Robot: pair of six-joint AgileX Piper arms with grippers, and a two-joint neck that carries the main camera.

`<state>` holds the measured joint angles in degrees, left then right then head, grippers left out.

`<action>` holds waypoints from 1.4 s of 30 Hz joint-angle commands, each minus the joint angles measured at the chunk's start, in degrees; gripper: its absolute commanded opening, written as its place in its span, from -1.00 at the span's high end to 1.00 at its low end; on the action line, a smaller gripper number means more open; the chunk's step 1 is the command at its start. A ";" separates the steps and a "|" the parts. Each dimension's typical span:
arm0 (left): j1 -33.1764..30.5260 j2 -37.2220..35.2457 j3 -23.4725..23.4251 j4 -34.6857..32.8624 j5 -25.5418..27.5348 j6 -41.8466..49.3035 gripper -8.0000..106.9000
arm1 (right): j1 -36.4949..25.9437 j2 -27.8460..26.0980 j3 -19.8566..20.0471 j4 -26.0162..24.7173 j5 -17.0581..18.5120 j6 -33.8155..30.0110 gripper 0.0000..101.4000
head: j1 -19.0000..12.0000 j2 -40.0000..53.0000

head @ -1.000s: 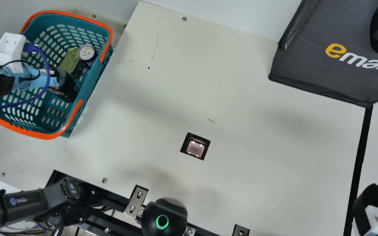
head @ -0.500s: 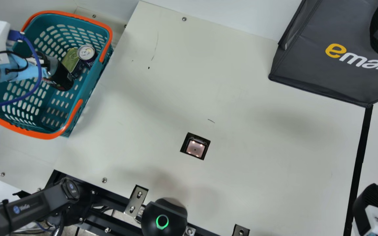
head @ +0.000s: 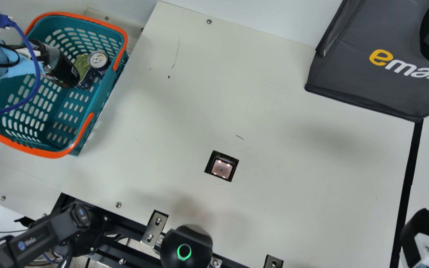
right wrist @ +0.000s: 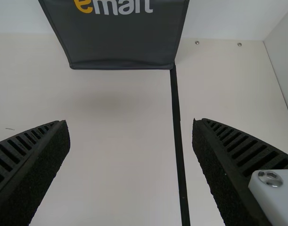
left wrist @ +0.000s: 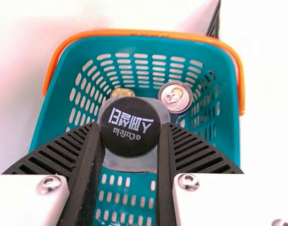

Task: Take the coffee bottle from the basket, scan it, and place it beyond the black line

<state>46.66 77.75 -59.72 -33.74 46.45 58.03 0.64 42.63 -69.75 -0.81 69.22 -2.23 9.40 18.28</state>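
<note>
- The coffee bottle (head: 63, 72) is gripped by the left gripper (head: 42, 56); its black cap (left wrist: 129, 127) is framed by the two ribbed fingers (left wrist: 188, 153) in the left wrist view.
- The bottle is held at a tilt inside the teal basket (head: 104, 100); whether its base is touching anything cannot be told.
- Beside it in the basket, a dark round can (head: 98, 60) and a flat-topped tin with a yellow-green lid (head: 82, 66) are seen next to each other.
- A blue cable (head: 32, 91) is looped over the basket from the left arm.
- A lit scanner window (head: 222, 168) is set into the cream table (head: 292, 186), well apart from the bottle.
- The right gripper (head: 423, 230) is held near the black line (head: 408, 178), its fingers parted wide with nothing gripped.
- By the far end of that line, a dark grey bag (head: 348, 67) is placed.
</note>
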 commanded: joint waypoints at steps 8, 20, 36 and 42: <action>-1.21 -1.47 -3.61 -0.49 3.51 -1.79 0.68 | 0.00 0.00 0.00 0.00 0.00 0.00 -0.79 | -1.48 0.14; -4.51 -2.25 -8.26 -0.54 5.80 -6.75 0.68 | 0.00 0.00 0.00 0.00 0.00 0.00 -0.79 | -1.48 0.14; -12.20 -3.64 -11.53 0.27 7.28 -12.41 0.68 | 0.00 0.00 0.00 0.00 0.00 0.00 -0.79 | -1.48 0.14; -16.65 -4.52 -11.44 0.98 7.34 -14.01 0.68 | 0.00 0.00 0.00 0.00 0.00 0.00 -0.79 | -1.48 0.14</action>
<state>31.06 73.37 -71.23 -32.85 53.82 44.13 0.64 42.63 -69.75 -0.81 69.22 -2.23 9.40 18.28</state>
